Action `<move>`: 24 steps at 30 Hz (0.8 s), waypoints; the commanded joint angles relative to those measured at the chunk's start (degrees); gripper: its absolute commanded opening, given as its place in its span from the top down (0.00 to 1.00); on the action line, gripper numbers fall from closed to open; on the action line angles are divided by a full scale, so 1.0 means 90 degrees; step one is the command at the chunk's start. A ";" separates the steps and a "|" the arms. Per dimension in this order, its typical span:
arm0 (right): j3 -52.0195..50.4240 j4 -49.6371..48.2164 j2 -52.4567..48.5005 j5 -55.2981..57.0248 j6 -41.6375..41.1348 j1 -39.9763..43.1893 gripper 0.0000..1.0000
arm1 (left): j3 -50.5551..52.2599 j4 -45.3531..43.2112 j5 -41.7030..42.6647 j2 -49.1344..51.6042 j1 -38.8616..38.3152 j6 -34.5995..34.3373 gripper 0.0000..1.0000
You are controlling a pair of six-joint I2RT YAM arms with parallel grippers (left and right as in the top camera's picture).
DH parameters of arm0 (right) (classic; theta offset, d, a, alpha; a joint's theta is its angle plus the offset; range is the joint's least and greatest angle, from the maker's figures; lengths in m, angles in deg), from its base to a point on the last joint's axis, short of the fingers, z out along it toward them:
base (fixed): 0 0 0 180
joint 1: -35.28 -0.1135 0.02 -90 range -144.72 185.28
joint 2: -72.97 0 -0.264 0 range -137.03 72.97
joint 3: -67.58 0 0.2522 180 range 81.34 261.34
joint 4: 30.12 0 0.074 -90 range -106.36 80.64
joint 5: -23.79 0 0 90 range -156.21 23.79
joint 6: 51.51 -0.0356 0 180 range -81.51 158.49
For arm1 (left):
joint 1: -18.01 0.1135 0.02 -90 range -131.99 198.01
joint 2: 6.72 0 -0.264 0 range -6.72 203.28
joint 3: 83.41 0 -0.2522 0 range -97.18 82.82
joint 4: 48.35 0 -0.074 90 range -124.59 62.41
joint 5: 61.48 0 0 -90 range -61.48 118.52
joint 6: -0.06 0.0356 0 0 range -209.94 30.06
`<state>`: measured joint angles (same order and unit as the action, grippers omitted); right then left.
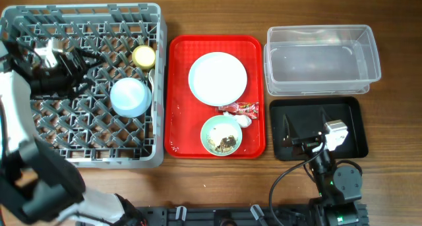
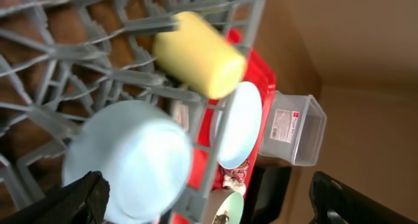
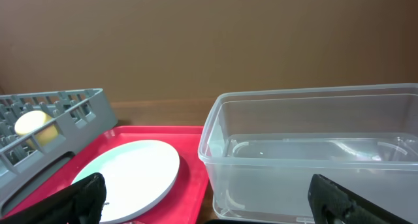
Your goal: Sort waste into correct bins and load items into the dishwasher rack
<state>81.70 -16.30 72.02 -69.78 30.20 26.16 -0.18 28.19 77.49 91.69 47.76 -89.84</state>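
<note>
Two tools are in view, both with fingers spread wide and gripping nothing. Directly under the left tool (image 1: 91, 68) is the dishwasher rack (image 1: 39, 130), and just ahead of its fingertips a pale blue bowl (image 1: 130, 96) sits mouth-down among the pegs, with the yellow cup (image 1: 144, 56) lodged just beyond it by the rack's wall. The step in hand looks like seating that bowl. To do it well, I judge the arm should rise straight off, so the open fingers clear the pegs and nudge neither bowl nor cup. Farther out, past the rack wall, the red tray (image 1: 178, 87) carries the plate (image 1: 217, 78) and a green bowl (image 1: 221, 135) of rice scraps, with the wrapper (image 1: 241, 108) and tissue (image 1: 244, 120) between them. Those scraps belong in a bin before that bowl is racked. Below the right tool (image 1: 305, 124) lies the black tray (image 1: 349, 114), and the clear tub (image 1: 322, 58) stands just ahead of it. On the tub's end a white sticker (image 2: 285, 125) bears a red mark, its print too small to read. The wrapper's lettering is equally illegible.
</note>
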 commanded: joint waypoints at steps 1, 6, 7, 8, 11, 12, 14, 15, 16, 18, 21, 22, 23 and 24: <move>-0.0007 -0.0015 0.0017 0.0034 0.0049 -0.0007 0.00 | -0.0172 -0.0036 -0.0857 -0.1076 -0.0653 -0.0639 0.01; -0.0007 -0.0015 0.0017 0.0034 0.0049 -0.0007 0.00 | -0.0172 -0.0347 -0.1212 -0.1775 -0.2144 -0.0831 0.00; -0.0007 -0.0015 0.0017 0.0034 0.0046 -0.0007 0.00 | -0.0172 -0.0403 -0.1214 -0.1775 -0.2446 -0.0828 0.00; -0.0005 -0.0015 0.0017 0.0034 0.0049 -0.0007 0.00 | -0.0168 -0.0454 -0.1217 -0.1722 -0.2783 -0.0828 0.03; -0.0007 -0.0015 0.0017 0.0034 0.0049 -0.0007 0.00 | -0.0153 -0.0469 -0.1591 -0.1508 -0.3606 -0.0831 0.40; -0.0007 -0.0015 0.0017 0.0034 0.0046 -0.0007 0.00 | -0.0153 -0.0454 -0.1870 -0.1411 -0.3871 -0.0860 0.51; -0.0007 -0.0015 0.0017 0.0034 0.0046 -0.0007 0.00 | -0.0148 -0.0454 -0.2480 -0.1202 -0.4354 -0.1163 0.64; -0.0007 -0.0015 0.0017 0.0034 0.0046 -0.0007 0.00 | -0.0148 -0.0459 -0.2752 -0.1076 -0.4600 -0.1348 0.71; -0.0007 -0.0015 0.0017 0.0034 0.0049 -0.0007 0.00 | -0.0148 -0.0464 -0.2960 -0.0981 -0.4792 -0.1457 0.72; -0.0007 -0.0012 0.0017 0.0034 0.0046 -0.0007 0.00 | -0.0148 -0.0493 -0.3517 -0.0733 -0.5251 -0.1671 0.78; -0.0007 -0.0015 0.0017 0.0034 0.0049 -0.0007 0.00 | -0.0148 -0.0639 -0.4384 -0.0308 -0.5894 -0.2140 0.90; -0.0007 -0.0015 0.0017 0.0034 0.0046 -0.0007 0.00 | -0.0148 -0.0724 -0.4578 -0.0172 -0.6064 -0.2297 0.96; -0.0007 -0.0015 0.0017 0.0034 0.0046 -0.0007 0.00 | -0.0148 -0.0840 -0.4704 -0.0036 -0.6222 -0.2426 0.96; -0.0007 -0.0015 0.0017 0.0034 0.0046 -0.0007 0.00 | -0.0148 -0.0976 -0.4738 0.0092 -0.6343 -0.2429 0.96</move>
<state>81.70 -16.30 72.02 -69.78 30.20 26.16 -0.94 21.35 41.92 89.36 -6.20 -107.35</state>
